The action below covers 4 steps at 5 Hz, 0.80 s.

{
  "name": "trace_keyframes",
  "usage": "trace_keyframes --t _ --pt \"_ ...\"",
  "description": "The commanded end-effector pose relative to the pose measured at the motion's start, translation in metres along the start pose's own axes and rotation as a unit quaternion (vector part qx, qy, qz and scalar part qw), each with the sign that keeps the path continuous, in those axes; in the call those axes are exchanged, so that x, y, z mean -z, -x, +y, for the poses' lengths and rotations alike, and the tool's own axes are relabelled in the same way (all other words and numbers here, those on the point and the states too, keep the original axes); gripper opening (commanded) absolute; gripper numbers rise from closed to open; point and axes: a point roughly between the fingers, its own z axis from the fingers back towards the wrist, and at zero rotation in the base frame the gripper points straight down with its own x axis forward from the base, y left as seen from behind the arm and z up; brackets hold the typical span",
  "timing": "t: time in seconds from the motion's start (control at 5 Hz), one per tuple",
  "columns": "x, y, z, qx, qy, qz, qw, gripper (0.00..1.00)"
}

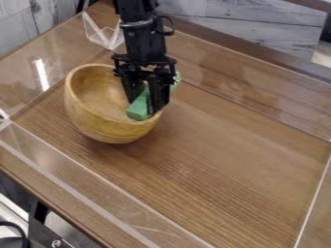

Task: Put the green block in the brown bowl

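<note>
The brown bowl (101,108) sits left of centre on the wooden table, round and light wood with a paler inside. My black gripper (145,107) reaches down over the bowl's right rim, shut on the green block (135,107). The bright green bar hangs tilted between the fingers, its lower end just inside the rim at the bowl's right side. The arm rises behind the bowl toward the top of the view.
A clear plastic barrier (77,199) runs along the table's front and left edges. Bare wooden tabletop (233,155) stretches to the right of the bowl. A pale wall and table edge lie at the top right.
</note>
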Motion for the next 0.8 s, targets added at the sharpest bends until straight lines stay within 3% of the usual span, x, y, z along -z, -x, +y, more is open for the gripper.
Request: trace_keyframes --t 0.0,0.6 --pt "-0.0124 -0.0085 -0.0048 0.012 -0.007 -0.020 0.9997 0.00" --pt "-0.0107 -0.0090 -0.0089 0.015 -0.002 -0.012 0.9998 0.00"
